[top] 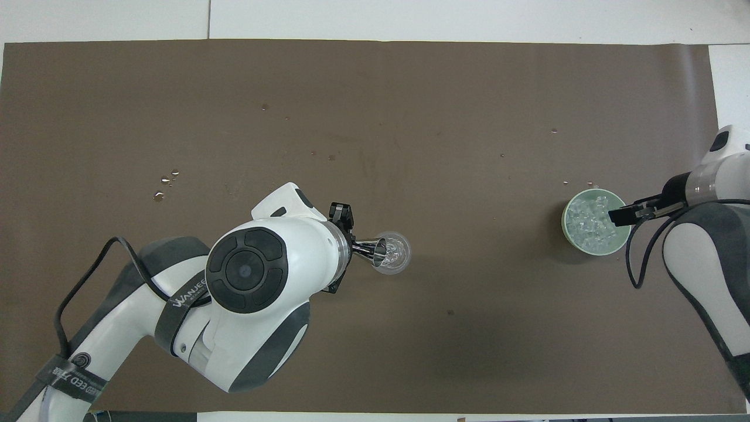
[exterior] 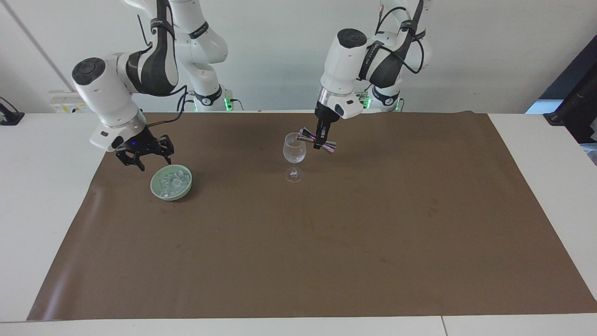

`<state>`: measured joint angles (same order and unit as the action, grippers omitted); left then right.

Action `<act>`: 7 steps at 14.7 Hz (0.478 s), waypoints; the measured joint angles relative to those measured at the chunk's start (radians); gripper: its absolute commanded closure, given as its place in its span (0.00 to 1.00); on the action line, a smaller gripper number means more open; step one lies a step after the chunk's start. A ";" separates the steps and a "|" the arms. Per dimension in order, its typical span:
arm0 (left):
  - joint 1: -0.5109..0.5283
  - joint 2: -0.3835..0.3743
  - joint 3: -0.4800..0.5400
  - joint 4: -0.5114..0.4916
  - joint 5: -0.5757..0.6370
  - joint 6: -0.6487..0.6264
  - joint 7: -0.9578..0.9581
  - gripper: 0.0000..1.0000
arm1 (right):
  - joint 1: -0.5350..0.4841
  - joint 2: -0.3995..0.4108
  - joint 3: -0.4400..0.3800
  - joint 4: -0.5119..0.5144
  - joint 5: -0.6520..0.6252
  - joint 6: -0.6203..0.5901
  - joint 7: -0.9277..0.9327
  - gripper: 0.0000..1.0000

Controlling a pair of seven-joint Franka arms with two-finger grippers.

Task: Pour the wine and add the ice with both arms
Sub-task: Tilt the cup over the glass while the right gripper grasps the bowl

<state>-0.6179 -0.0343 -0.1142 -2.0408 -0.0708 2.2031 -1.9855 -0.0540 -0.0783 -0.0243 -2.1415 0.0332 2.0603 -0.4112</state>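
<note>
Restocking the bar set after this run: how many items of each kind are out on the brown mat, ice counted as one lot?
Wine glass: 1
Metal jigger: 1, held by the left gripper
Pale green dish: 1
Ice: 1 lot, in the dish
Total: 4

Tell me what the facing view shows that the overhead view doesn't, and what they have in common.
Only the facing view shows the arms' bases and the wall, the wine glass side-on with stem and foot, and the left tool gripping a tilted metal jigger at the glass's rim. It also shows the right tool raised beside the pale green dish.

Only the overhead view shows the ice from straight above and small droplets on the brown mat.

Both show the glass, jigger, dish, ice, mat and both arms.
</note>
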 measured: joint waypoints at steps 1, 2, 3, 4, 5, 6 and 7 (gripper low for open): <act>-0.008 0.000 0.000 0.004 0.028 0.000 -0.010 1.00 | 0.014 0.001 0.001 -0.004 0.000 0.003 -0.001 0.21; -0.017 0.000 0.000 0.009 0.059 0.000 -0.025 1.00 | 0.020 0.002 0.001 -0.006 0.000 0.007 -0.014 0.24; -0.028 0.000 0.000 0.013 0.091 0.000 -0.036 1.00 | 0.021 0.004 0.001 -0.007 0.000 0.007 -0.047 0.26; -0.041 0.000 0.000 0.017 0.123 0.000 -0.040 1.00 | 0.021 0.006 -0.001 -0.007 0.000 0.008 -0.081 0.30; -0.055 0.000 0.000 0.020 0.155 0.000 -0.046 1.00 | 0.021 0.008 -0.002 -0.007 0.000 0.016 -0.106 0.30; -0.066 0.000 -0.001 0.024 0.178 0.000 -0.053 1.00 | 0.021 0.009 -0.002 -0.007 0.000 0.025 -0.126 0.33; -0.072 0.000 -0.001 0.029 0.196 -0.002 -0.055 1.00 | 0.020 0.010 -0.002 -0.009 0.000 0.027 -0.156 0.33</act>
<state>-0.6901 -0.0340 -0.1148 -2.0113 0.1253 2.2014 -2.0404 -0.0341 -0.0686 -0.0267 -2.1505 0.0332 2.0875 -0.5667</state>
